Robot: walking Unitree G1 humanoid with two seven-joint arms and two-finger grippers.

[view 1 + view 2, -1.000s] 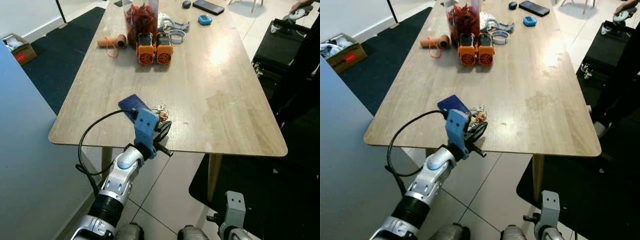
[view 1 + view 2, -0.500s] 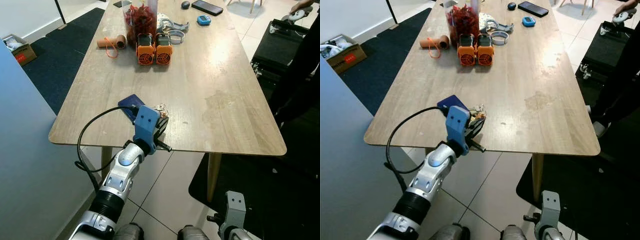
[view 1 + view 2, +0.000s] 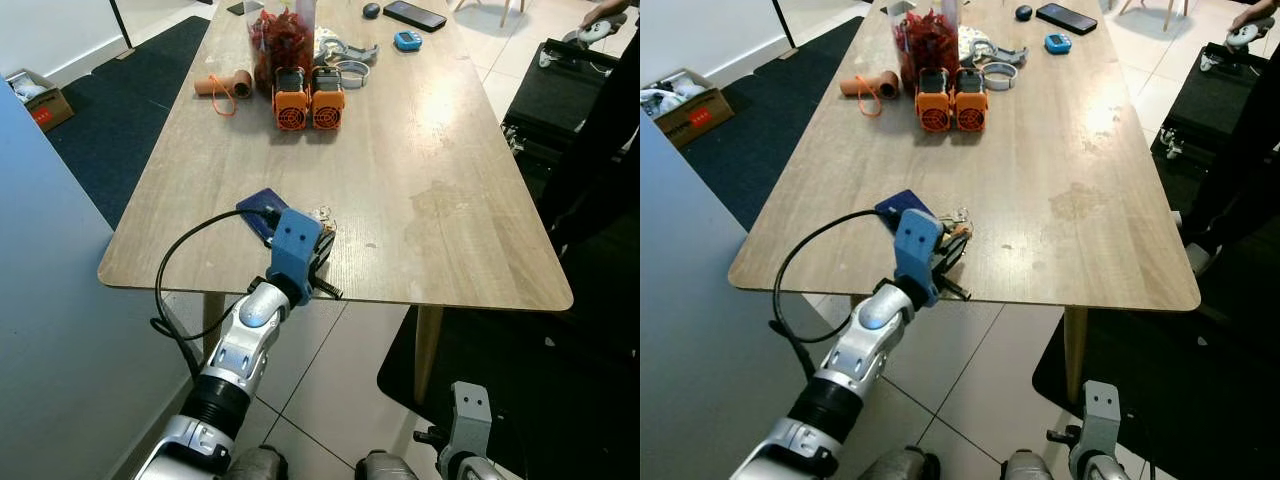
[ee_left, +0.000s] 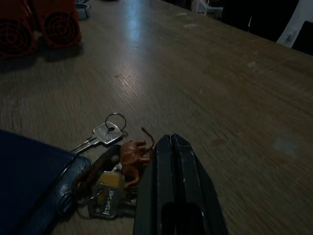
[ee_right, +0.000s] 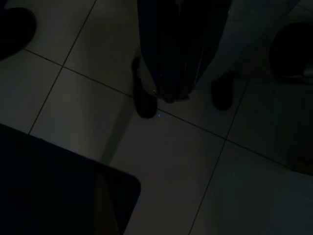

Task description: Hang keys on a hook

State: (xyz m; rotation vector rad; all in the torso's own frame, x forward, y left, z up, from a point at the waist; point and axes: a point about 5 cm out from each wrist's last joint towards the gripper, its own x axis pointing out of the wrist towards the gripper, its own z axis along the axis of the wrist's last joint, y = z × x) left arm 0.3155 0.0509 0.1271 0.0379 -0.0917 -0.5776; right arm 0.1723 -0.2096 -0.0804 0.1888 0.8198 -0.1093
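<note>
A bunch of keys [image 4: 110,169] with a brown animal charm [image 4: 134,152] and a loose silver key on a ring [image 4: 105,132] lies on the wooden table [image 3: 440,170] near its front edge. It touches a dark blue wallet [image 3: 262,210]. My left gripper [image 4: 171,139] is shut and empty, low over the tabletop, its tip just beside the charm. From the head, the keys [image 3: 956,226] peek out past the arm's blue wrist mount [image 3: 917,245]. My right gripper [image 5: 168,95] hangs idle over the tiled floor, fingers together.
Farther back on the table stand two orange devices [image 3: 308,98], a jar of red items [image 3: 284,40], an orange roll [image 3: 222,83] and a phone [image 3: 416,14]. A grey-blue panel [image 3: 50,300] rises at my left. A person in dark clothes stands at the right.
My left gripper has slid forward over the table edge toward the keys, and its fingers have come together. The right arm has stayed still.
</note>
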